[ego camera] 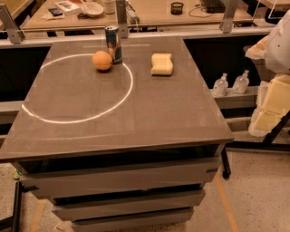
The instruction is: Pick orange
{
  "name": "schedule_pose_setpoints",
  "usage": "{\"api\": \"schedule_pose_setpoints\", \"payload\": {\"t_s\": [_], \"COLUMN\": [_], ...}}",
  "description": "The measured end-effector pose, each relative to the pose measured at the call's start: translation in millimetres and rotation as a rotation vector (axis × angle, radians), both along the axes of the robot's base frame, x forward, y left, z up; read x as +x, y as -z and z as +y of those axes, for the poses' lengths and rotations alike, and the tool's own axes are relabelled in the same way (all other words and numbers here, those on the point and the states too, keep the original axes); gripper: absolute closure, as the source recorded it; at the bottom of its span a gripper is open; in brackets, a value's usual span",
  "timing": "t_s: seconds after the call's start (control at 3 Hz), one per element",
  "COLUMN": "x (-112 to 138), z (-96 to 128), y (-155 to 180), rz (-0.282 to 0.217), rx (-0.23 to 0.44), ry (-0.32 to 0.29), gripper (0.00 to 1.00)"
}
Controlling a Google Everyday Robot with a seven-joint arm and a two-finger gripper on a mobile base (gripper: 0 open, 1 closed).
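The orange [102, 60] is a small round fruit at the far left-centre of the dark grey table [136, 113]. It sits just inside a bright ring of light on the tabletop and touches or nearly touches a dark drink can [113, 43] standing upright to its right. My gripper is partly in view. It shows with a white rounded part [278, 41] at the right edge of the camera view, well away from the orange.
A pale yellow sponge [162, 64] lies to the right of the can. Two small clear bottles [231, 84] stand on a lower ledge right of the table. My pale gripper is at the right edge. A cluttered desk [136, 11] runs behind.
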State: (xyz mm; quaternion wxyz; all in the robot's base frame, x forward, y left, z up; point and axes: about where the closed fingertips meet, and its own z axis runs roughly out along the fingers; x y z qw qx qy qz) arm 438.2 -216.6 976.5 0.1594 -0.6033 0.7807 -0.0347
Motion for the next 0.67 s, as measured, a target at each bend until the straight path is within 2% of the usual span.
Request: {"api": "schedule_pose_setpoints", "payload": {"t_s": [0.33, 0.67], "x": [0.2, 20.6], "z": [0.2, 17.7], "y": [-0.5, -7.1], "rz": [-0.002, -0.048], "rx": [0.000, 0.085], "ry": [0.000, -0.024], "gripper": [0.00, 0.00]}}
